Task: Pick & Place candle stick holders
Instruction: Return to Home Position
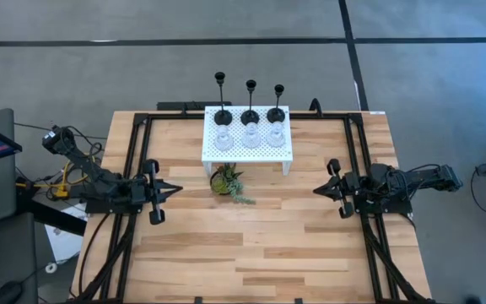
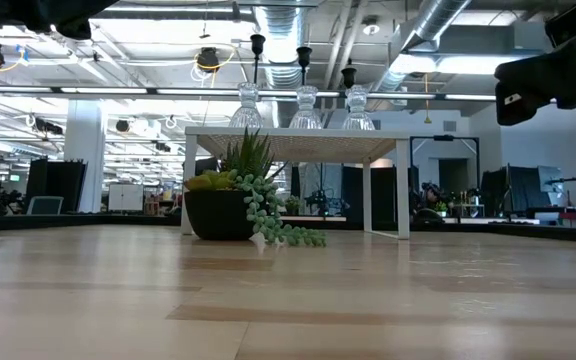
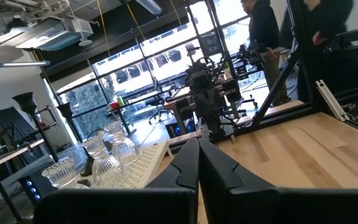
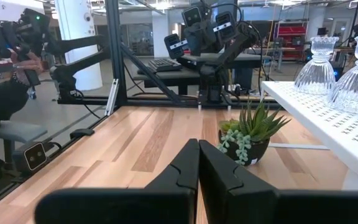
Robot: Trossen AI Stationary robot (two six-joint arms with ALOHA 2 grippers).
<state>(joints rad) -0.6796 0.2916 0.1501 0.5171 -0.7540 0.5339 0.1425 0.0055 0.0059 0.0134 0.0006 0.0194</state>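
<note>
Left gripper (image 1: 174, 191) 9 o'clock, right gripper (image 1: 319, 191) 3 o'clock, level, tips inward, fingers pinched together, empty. Black holders (image 1: 250, 101), glass holders (image 1: 250, 135) upright on white stand (image 1: 239, 153), 12 o'clock.

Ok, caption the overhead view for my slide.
Three black holders and three glass holders in two rows on the white stand; left claw and right claw shut at the sides.

Desk (image 1: 251, 245): light wood planks, pale and tan strips mixed. Stand (image 1: 247, 154): white, with a regular grid of dot holes. Three black candle stick holders (image 1: 250, 116): plain black all over. Three glass candle stick holders (image 1: 250, 137): clear, ribbed. Plant (image 1: 226, 180): green with paler trailing beads; pot (image 2: 218, 215) dark. Left claw (image 1: 175, 191) and right claw (image 1: 317, 191): black. Floor (image 1: 99, 67): grey with dark lines.
</note>
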